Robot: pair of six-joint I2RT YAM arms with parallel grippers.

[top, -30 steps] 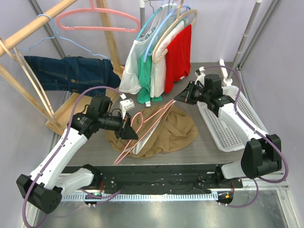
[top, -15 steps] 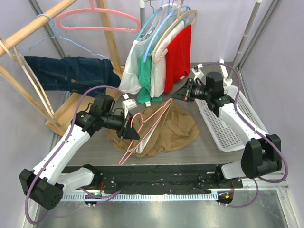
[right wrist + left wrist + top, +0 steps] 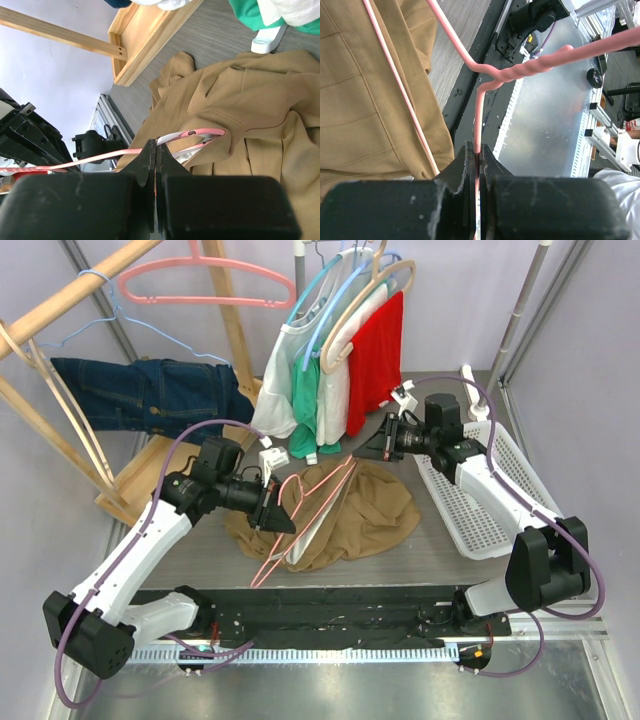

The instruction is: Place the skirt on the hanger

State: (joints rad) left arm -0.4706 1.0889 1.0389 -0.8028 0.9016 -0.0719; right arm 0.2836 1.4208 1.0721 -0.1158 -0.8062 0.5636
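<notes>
A tan skirt [image 3: 372, 518] lies crumpled on the table; it also shows in the left wrist view [image 3: 360, 100] and the right wrist view [image 3: 265, 150]. A pink hanger [image 3: 316, 490] slants across the skirt's left half. My left gripper [image 3: 274, 519] is shut on the hanger's wire [image 3: 479, 115] just below the twisted neck. The hanger's far end [image 3: 210, 133] is tucked under a fold at the skirt's upper edge. My right gripper [image 3: 373, 453] hovers just above that edge, jaws shut [image 3: 156, 148], with the hanger's wire between them.
A white basket [image 3: 480, 502] lies at the right under my right arm. Shirts on hangers [image 3: 340, 360] hang at the back centre. A wooden rack [image 3: 150, 475] with jeans [image 3: 150, 390] and a second pink hanger [image 3: 200, 285] stands at the left.
My right gripper has shifted a little left and down towards the skirt's upper edge, still shut. The left gripper and the hanger have barely moved.
</notes>
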